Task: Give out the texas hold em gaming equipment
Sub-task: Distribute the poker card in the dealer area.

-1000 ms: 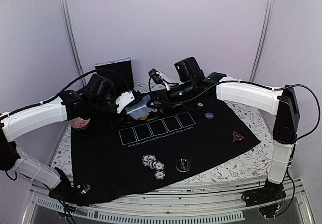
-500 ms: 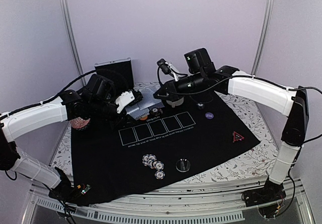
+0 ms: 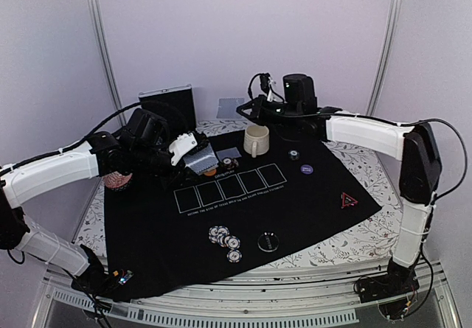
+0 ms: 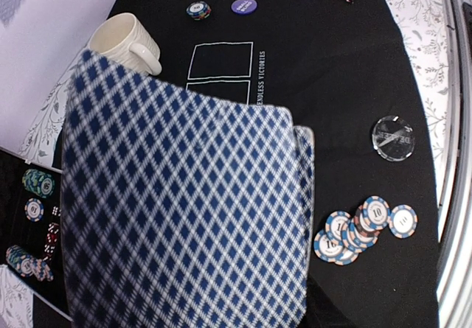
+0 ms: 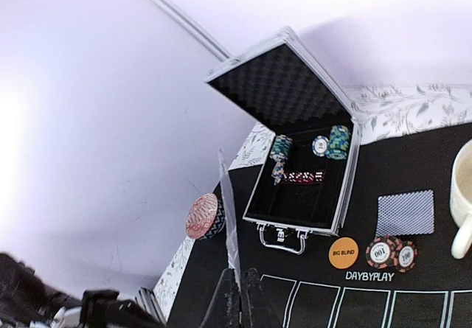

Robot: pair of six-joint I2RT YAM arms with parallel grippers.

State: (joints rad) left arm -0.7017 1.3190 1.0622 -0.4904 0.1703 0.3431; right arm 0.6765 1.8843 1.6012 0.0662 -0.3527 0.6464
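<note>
**Hold'em kit, mid-deal: one card aloft, deck in hand**

Top view: right gripper point(image 3: 247, 107) clamped on a single card point(image 3: 227, 108), held high behind and left of the mug point(image 3: 256, 141). Left gripper point(image 3: 190, 151) closed on the deck point(image 3: 200, 160), left of the mug. Chips point(image 3: 226, 238) and dealer disc point(image 3: 268, 241) lie well in front of the mug, with the purple disc point(image 3: 307, 169) and triangle point(image 3: 349, 200) to its right front. Left wrist: the deck fills the frame, backs up, with the mug beyond its far corner. Right wrist: the card shows edge-on in the shut claw. The open case point(image 5: 302, 158) stands left of the mug, a flat card point(image 5: 405, 212) just beside the mug, and the orange disc point(image 5: 343, 253) near that. Handling, judged: the cards look light, thin, slick and bendable, so pinch them by an edge. The mug and case are the likely obstacles.
</note>
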